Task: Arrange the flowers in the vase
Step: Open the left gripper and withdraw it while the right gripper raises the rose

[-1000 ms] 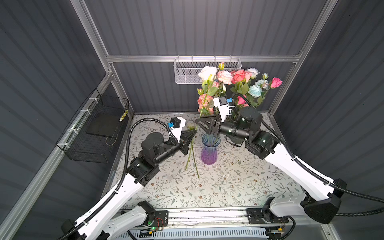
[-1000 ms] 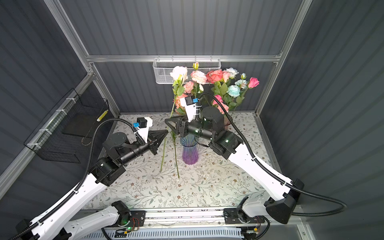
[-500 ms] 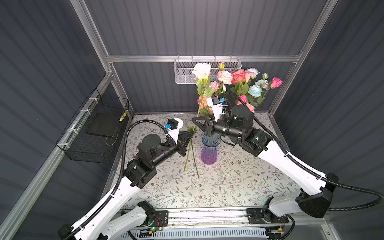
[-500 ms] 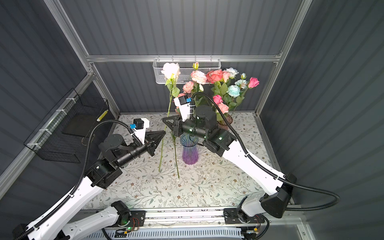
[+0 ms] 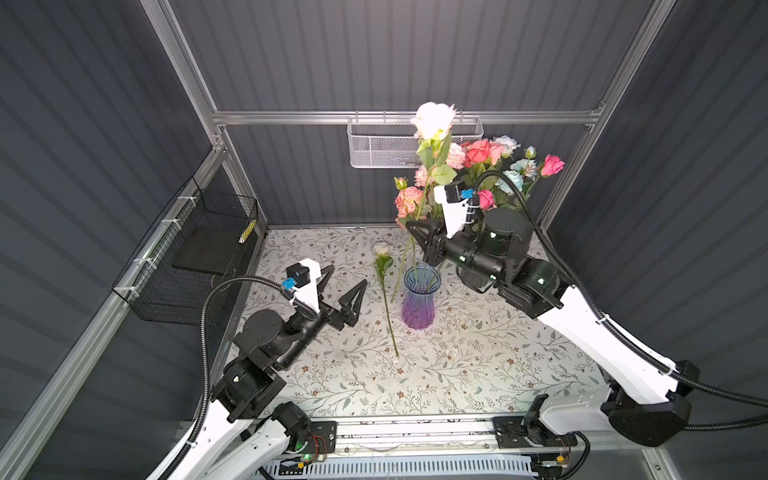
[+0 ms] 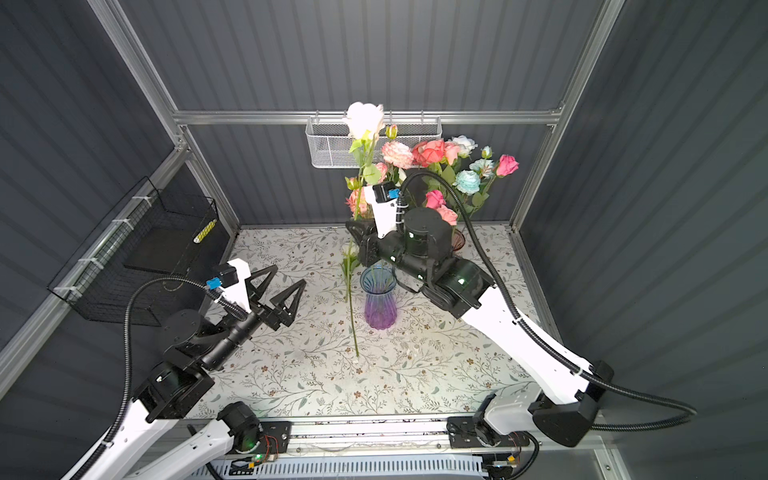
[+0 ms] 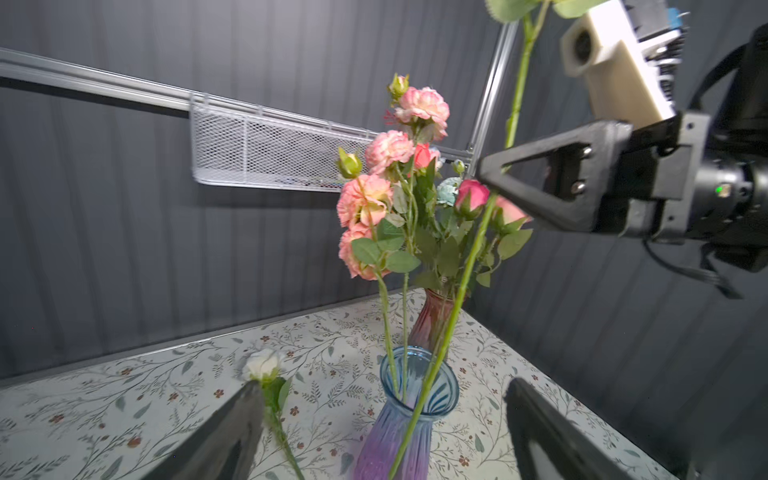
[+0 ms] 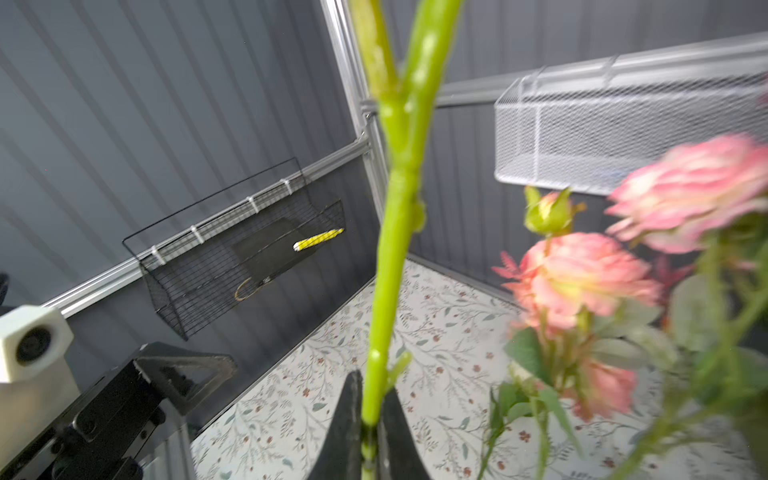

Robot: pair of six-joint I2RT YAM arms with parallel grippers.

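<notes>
My right gripper is shut on the green stem of a white rose, held upright above the table. The stem's lower end hangs just left of the blue and purple vase, outside its rim. Two thin stems of a pink ruffled spray stand in that vase. A second white flower lies on the table left of the vase. My left gripper is open and empty, left of the vase and apart from the stems.
A dark red vase at the back right holds a bouquet of pink, coral and pale blue flowers. A white mesh basket hangs on the back wall. A black wire basket hangs on the left wall.
My right gripper shut on the white rose's stem and lifted it. My left gripper let go of that stem, opened wide and drew back to the left.
</notes>
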